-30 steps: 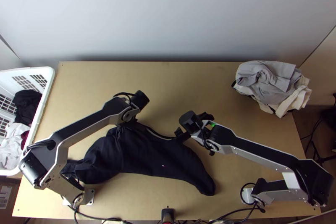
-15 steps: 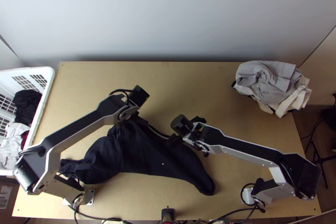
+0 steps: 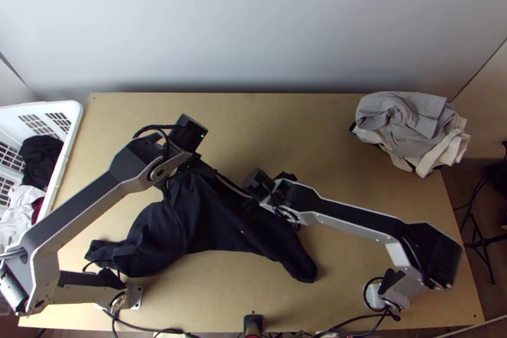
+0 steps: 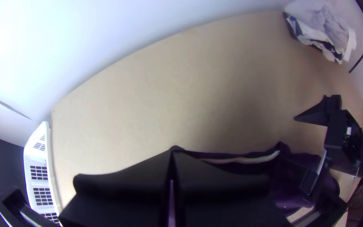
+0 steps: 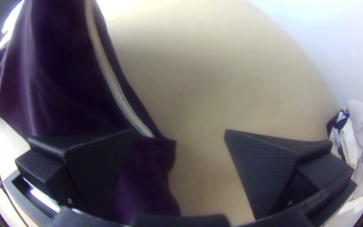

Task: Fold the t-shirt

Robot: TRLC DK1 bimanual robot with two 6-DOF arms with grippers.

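White plastic, the basket (image 3: 61,162) stands at the left edge of the top view, against the tabletop (image 3: 285,135). Next comes the dark t-shirt (image 3: 222,230), sprawled across the lower left and lower centre, its long run going from a rumpled end at lower left to a narrow end at lower centre-right. Left of centre, the left pincer (image 4: 173,154) is closed on its upper edge. From there a pale strip (image 5: 116,93) along that edge slants down and rightward to the right pincer (image 5: 180,138), near the middle of the top view. This one gapes wide: one finger lies over the cloth, the other over bare wood, so the edge falls to one side of the gap. That offset seems to decide the next move: the right pincer, nearer the narrow end, probably needs to shift toward the cloth before closing, or it may catch too little. A pile of cloths (image 3: 402,125) sits at upper right.
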